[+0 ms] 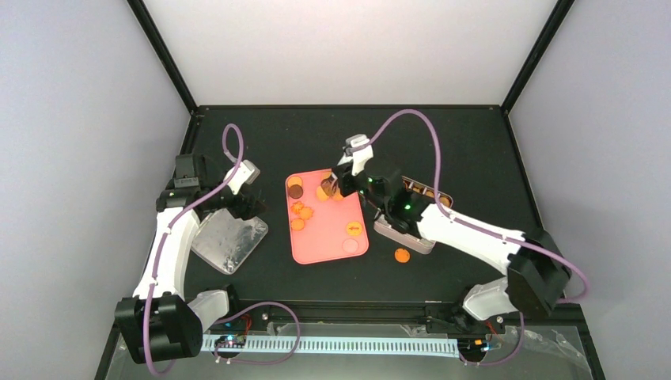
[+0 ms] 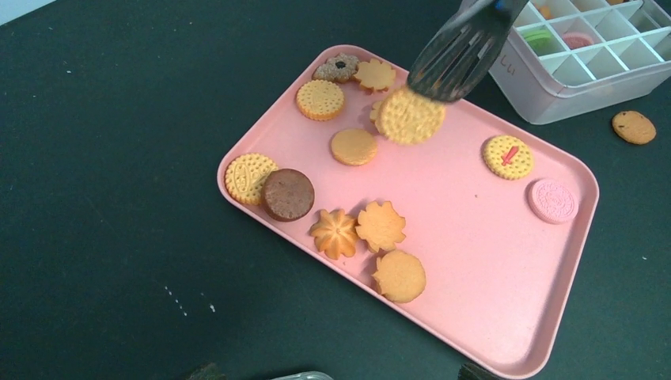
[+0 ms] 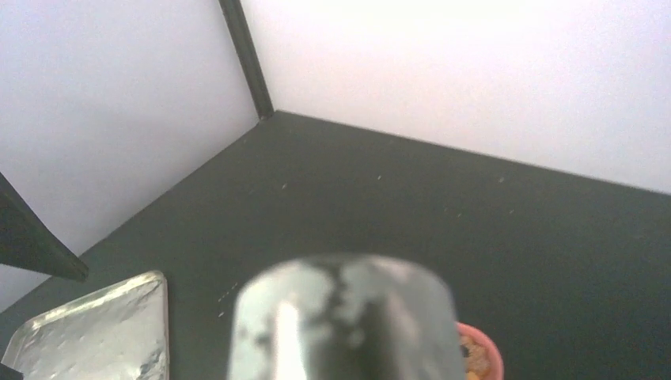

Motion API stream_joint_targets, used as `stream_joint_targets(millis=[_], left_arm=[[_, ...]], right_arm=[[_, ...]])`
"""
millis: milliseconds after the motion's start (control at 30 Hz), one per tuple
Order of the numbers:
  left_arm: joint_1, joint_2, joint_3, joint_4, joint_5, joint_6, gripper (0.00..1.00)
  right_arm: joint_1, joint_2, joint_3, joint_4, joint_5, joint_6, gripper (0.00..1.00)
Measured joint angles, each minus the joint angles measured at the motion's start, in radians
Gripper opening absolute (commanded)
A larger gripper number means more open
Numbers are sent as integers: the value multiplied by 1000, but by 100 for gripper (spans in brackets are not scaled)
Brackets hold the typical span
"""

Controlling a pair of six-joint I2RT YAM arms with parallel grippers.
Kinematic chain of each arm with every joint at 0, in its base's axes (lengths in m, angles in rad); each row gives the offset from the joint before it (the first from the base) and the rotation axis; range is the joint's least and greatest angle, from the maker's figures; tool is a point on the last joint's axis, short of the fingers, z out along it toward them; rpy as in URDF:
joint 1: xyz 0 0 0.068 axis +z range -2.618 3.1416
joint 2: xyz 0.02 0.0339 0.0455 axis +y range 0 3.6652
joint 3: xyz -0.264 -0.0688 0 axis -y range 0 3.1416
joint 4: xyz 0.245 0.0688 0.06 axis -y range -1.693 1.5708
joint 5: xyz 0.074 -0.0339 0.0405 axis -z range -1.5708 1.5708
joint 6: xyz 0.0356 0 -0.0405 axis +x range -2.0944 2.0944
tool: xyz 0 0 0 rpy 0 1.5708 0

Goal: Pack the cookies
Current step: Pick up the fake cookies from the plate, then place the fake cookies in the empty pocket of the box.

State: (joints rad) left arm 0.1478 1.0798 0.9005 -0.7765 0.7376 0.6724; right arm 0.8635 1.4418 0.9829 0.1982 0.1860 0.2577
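Pink tray on the black table holds most cookies; one stray cookie sits beside the divided box. Left claw released, left of tray. Right claw grasping metal tongs, tips on a yellow cookie at the far end.

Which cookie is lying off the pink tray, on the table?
The speckled brown round cookie on the black tabletop beside the white divided box; no other touches the table.

cookies on tray, box right — lid left
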Motion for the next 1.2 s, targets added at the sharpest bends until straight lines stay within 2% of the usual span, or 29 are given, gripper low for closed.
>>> stream_joint_targets(millis=[367,733,933,1200], left_arm=[[0,1,-2,0,18,0,79],[0,15,-2,0,47,2,78],[1,22,-2,0,60,2,78],[1,22,-2,0,63,5,78]], right_arm=[[-36,-361,-80,-206,212,-35,1],[-42,-653,-131,-597,494,28,1],[-44,-695,-162,-724,562,69,1],[-45,-620,-190,-753,585,80,1]])
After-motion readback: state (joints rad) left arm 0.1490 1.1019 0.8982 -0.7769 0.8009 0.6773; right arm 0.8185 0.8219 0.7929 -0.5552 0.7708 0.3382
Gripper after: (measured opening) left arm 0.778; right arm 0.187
